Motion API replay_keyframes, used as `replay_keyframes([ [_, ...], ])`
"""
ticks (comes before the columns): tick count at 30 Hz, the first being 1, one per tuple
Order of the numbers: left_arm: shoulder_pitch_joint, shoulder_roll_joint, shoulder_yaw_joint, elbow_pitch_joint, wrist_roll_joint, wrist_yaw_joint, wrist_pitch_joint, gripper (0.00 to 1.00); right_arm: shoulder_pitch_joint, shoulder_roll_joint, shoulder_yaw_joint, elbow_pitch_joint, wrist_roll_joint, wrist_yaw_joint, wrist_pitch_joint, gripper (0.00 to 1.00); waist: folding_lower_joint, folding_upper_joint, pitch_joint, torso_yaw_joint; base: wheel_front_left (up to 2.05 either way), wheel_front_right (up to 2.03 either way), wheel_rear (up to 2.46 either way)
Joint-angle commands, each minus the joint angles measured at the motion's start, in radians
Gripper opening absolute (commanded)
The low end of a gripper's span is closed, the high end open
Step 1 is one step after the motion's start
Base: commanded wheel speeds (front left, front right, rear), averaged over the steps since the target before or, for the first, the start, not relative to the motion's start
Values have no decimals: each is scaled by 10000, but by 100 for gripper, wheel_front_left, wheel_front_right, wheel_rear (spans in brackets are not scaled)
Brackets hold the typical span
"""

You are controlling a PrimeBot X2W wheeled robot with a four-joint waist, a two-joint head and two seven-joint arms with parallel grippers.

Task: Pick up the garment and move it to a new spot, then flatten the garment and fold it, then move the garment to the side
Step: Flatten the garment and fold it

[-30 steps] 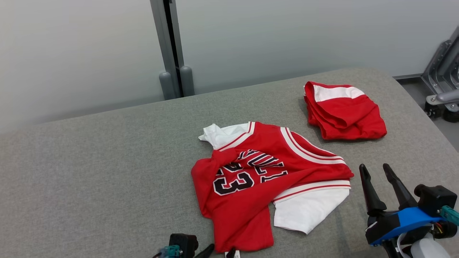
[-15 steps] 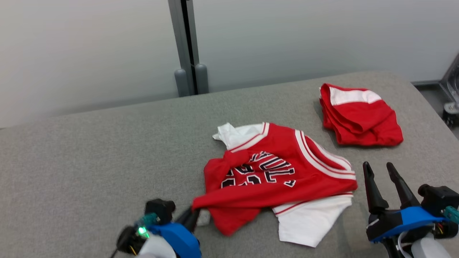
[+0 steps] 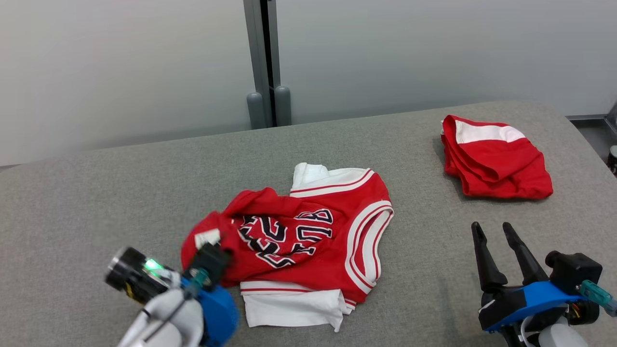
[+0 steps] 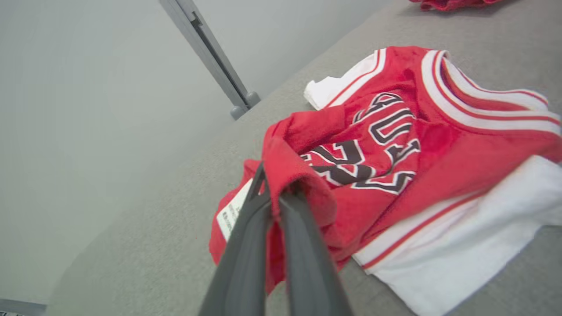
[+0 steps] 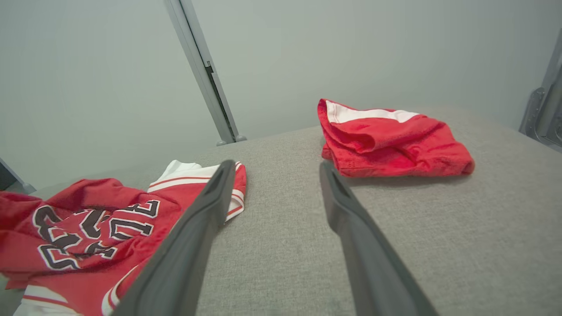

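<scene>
A red jersey [image 3: 308, 236] with black lettering and white sleeves lies crumpled in the middle of the grey table [image 3: 96, 202]. My left gripper [image 3: 218, 248] is at the jersey's left edge and is shut on a fold of its red cloth beside a white label [image 3: 207, 238]. The left wrist view shows the fingers [image 4: 246, 245] pinching that fold, with the jersey [image 4: 395, 145] spreading off to the right. My right gripper [image 3: 491, 226] hovers open to the right of the jersey, holding nothing. In the right wrist view the jersey [image 5: 101, 224] lies to the left of the right gripper [image 5: 275, 166].
A second red and white garment [image 3: 496, 161], folded, sits at the table's far right [image 5: 390, 140]. A grey post [image 3: 267, 62] stands against the pale wall behind the table. The table's right edge drops to the floor near a metal frame [image 5: 544, 109].
My left gripper has taken the jersey's lower edge and dragged it left and up, bunching the cloth. The camera has turned left. The right gripper has kept its pose.
</scene>
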Motion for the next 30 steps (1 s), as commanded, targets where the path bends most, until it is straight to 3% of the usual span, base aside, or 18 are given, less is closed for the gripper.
replay_keyframes([
  [1,466,-245,-389,-2,122,-8,-22,0,32,-39,-15,64,1,1,-32,100,0,0,55,-30,0,0,0],
  [5,990,-1119,-1157,500,156,-102,-298,2,-1,-92,-23,89,41,1,-32,100,0,0,190,-34,0,0,0],
  [6,1055,-1321,-1273,674,148,-111,-396,33,-17,-127,-31,92,48,1,-32,100,0,0,214,-11,0,0,0],
  [7,1138,-1481,-1370,852,109,-121,-478,100,-41,-148,-19,101,51,1,-32,100,0,0,231,12,0,0,0],
  [15,1342,-2116,-823,1055,-571,316,-1410,100,0,-255,-14,144,13,1,-32,100,0,0,115,302,0,0,0],
  [22,1921,-1790,339,-562,-1800,714,-1524,100,222,-211,-19,162,3,1,-32,100,0,0,-104,532,0,0,0],
  [25,2298,-1618,822,-1095,-2606,522,-1381,100,239,-198,31,137,12,1,-32,100,0,0,-119,521,0,0,0],
  [28,2530,-1476,1134,-1629,-3509,-1,-1218,100,190,-285,135,112,113,1,-32,100,0,0,-55,425,0,0,0],
  [30,2619,-1398,1566,-1970,-4037,-53,-1284,100,197,-388,115,113,154,1,-32,100,0,0,-26,370,0,0,0],
])
